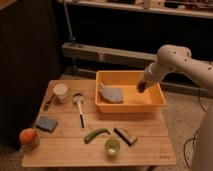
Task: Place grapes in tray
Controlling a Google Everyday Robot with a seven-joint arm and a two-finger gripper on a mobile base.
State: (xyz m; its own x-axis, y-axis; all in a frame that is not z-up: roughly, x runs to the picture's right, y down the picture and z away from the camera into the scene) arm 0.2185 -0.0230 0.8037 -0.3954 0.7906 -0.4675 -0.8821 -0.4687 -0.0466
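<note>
The white robot arm reaches in from the right, and its gripper (142,86) hangs over the right part of the large orange-yellow rectangular plastic tray (152,105), above the tray's inner floor and close to its right wall. A small dark purplish cluster of grapes (141,88) sits at the tip of the gripper, pinched between its fingers and lifted clear of the tray floor.

Down and to the left of the gripper, inside the left half of the tray, lies a crumpled grey-blue cloth-like object (112,93). The tray itself rests on the far right part of a light wooden table (145,152).

Everything else lies to the left of the gripper and lower, on the tabletop outside the tray. Just beside the tray's left wall lies a long-handled spoon (79,105) with a white handle, its bowl pointing away from the table's front. Farther left stands a small white cup (61,91). Toward the table's left edge lies a flat grey-blue sponge (46,123), and near the front left corner sits an orange round fruit (28,136). In front of the tray lie a curved green pepper (96,134) and a dark rectangular bar (125,135), with a small round green cup (112,146) between them, nearer the front edge.
</note>
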